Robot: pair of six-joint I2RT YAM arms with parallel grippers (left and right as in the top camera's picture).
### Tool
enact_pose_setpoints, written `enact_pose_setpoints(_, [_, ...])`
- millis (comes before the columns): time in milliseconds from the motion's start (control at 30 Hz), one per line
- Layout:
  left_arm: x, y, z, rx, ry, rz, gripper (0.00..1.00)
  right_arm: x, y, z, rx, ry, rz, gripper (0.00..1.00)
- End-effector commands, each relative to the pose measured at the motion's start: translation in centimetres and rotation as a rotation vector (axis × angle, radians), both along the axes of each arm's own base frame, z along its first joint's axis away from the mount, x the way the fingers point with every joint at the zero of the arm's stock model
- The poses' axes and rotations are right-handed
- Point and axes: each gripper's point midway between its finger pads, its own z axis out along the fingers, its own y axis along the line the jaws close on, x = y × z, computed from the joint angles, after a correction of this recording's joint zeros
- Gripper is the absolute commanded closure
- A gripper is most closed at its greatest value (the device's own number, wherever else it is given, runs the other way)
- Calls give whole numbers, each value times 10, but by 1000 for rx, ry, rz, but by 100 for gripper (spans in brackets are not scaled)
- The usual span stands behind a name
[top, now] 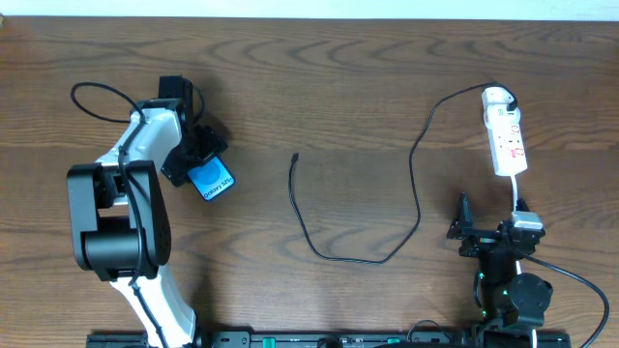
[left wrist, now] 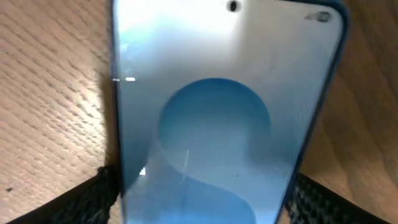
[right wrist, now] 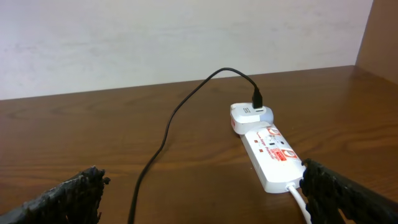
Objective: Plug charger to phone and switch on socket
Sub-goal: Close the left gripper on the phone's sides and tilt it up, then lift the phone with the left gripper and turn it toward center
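The phone (top: 212,181) lies at the left of the table, its blue screen up. It fills the left wrist view as a bright blue phone (left wrist: 217,124). My left gripper (top: 198,159) straddles it, open, with one black finger (left wrist: 93,196) by each long edge; I cannot tell whether they touch. The charger (top: 387,253) is a thin black cable looping across the middle, its free tip (top: 294,157) bare on the wood. Its other end goes into the socket (top: 505,135) at the far right. My right gripper (top: 490,220) hangs open just in front of the socket (right wrist: 270,155), holding nothing.
The socket's white cord (top: 515,193) runs back toward the right arm and passes by its right finger (right wrist: 348,196). A white adapter (right wrist: 249,115) sits at the socket's far end, with the black cable (right wrist: 168,130) rising from it. A pale wall stands behind the table.
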Motion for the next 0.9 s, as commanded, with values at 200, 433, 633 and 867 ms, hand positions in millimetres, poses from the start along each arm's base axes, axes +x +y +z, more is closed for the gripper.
enact_pose_setpoints(200, [-41,-5,-49,-35,165,15,23,0,1,0,9,-1,1,1])
enact_pose_setpoints(433, [-38,-5,-39,-36,173,0,26,0,1,0,9,-1,0,1])
enact_pose_setpoints(633, [-28,-4,-14,-33,125,0,26,0,1,0,9,-1,0,1])
enact_pose_setpoints(867, [-24,-4,20,-30,55,0,26,0,1,0,9,-1,1,1])
